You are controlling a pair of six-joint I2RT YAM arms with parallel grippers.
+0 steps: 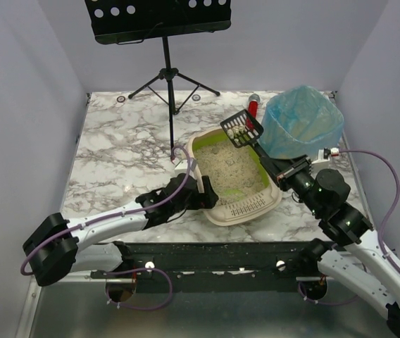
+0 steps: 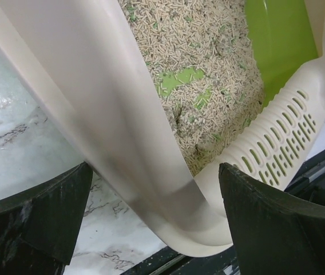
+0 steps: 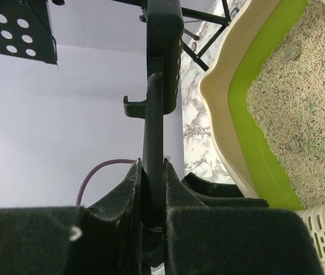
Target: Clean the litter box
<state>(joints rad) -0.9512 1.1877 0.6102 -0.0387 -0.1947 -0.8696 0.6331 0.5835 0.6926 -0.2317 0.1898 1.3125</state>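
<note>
**Loaded scoop aloft, spill the main risk**

The right end effector [image 1: 283, 167] is clenched on the handle of the black scoop [image 1: 241, 129], whose head carries pale clumps [image 1: 238, 129] over the far rim of the litter box [image 1: 246, 210]. The left end effector [image 1: 201, 191] is released and straddles the box's near-left wall. The box sits mid-counter [image 1: 115, 155], near the blue-lined bin [image 1: 302, 123]. Tilting the scoop short of the bin would likely drop the clumps onto the counter

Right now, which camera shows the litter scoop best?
The top external view: the black litter scoop shows its slotted head, carrying pale clumps, and its handle. The right wrist view shows only its handle edge-on, clamped in the right hand. The left wrist view misses it.
</note>
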